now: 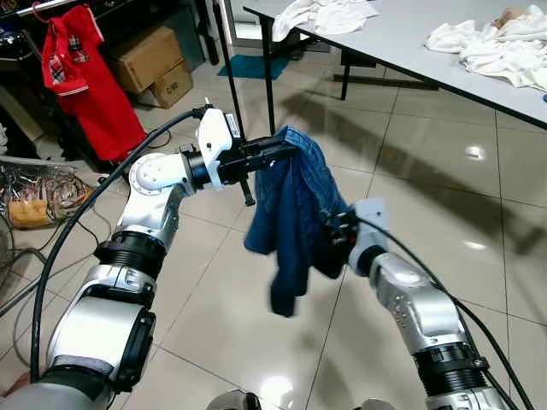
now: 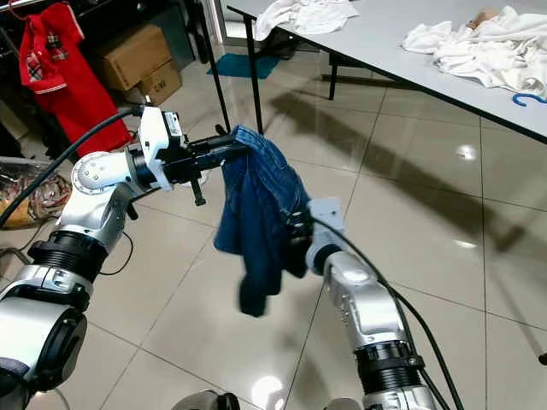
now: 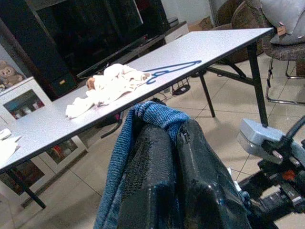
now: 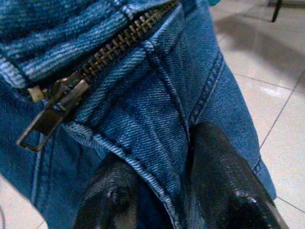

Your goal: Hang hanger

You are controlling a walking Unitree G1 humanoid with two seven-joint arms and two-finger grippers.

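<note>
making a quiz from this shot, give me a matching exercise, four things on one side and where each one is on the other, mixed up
Things:
1. denim garment
2. red shirt
3. blue hanger
4. cardboard boxes

Places:
A. flat on the grey table, near white cloths
B. on the floor beside the red shirt
C. held up between both grippers
D. hanging at the robot's far left

Pairs: 1-C, 2-D, 3-A, 4-B

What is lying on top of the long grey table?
On the long grey table lie crumpled white clothes and a blue wire hanger. Whatever the clothes cover cannot be seen.
</note>
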